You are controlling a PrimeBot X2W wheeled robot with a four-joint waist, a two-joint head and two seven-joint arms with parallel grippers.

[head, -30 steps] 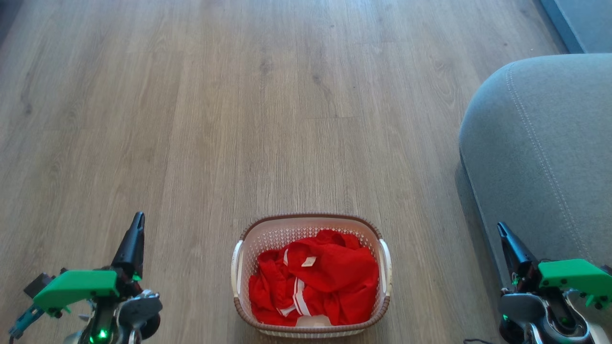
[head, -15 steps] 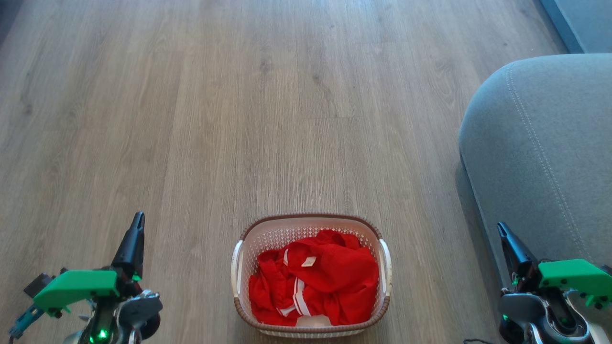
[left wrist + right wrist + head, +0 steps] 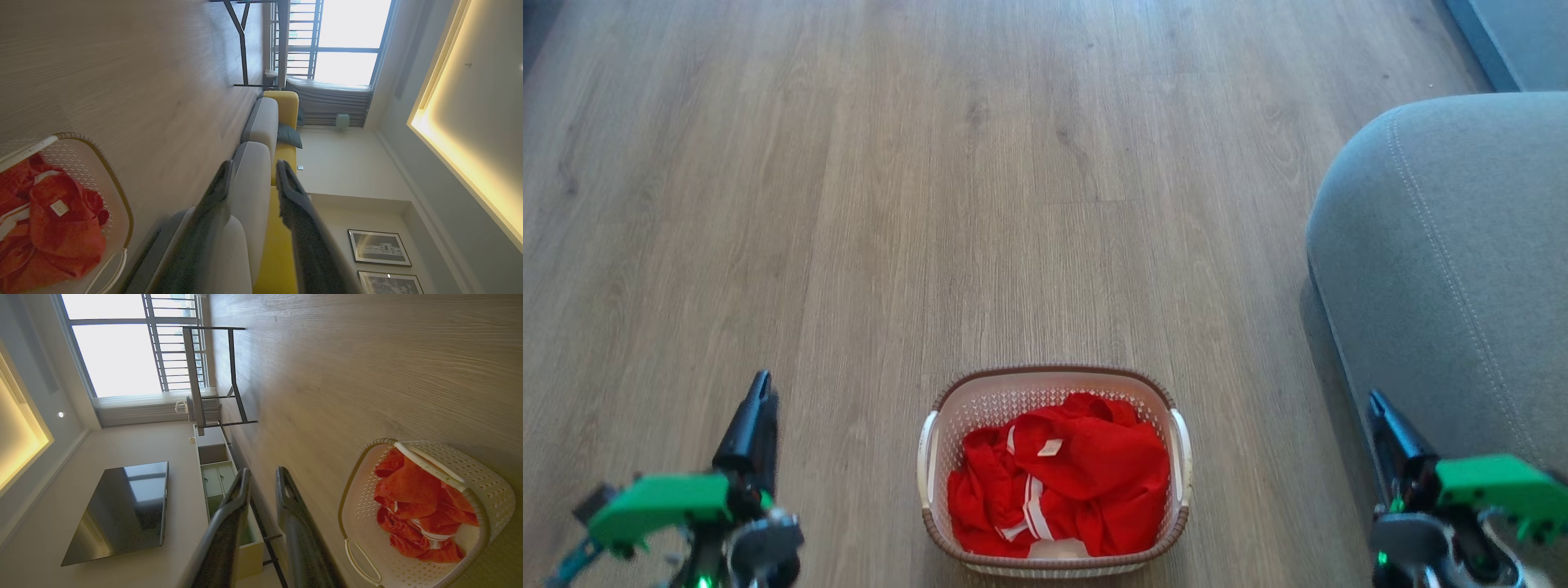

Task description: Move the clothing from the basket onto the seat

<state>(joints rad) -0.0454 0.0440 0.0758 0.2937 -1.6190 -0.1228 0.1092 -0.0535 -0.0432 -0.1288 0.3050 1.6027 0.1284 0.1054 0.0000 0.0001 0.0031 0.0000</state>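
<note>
Flanking the basket [image 3: 1045, 371] of red clothing [image 3: 1086, 482] on the wood floor [image 3: 1013, 204], near the seat [image 3: 1445, 269], with left gripper [image 3: 254, 165] and right gripper [image 3: 262, 470] slightly parted, empty.

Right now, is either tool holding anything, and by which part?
Nothing held: left tool and right tool stand open and empty; the bright red fabric clothing lies in the cream perforated plastic basket.

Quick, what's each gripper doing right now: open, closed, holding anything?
Left gripper: open, holding nothing.
Right gripper: open a little, holding nothing.
</note>
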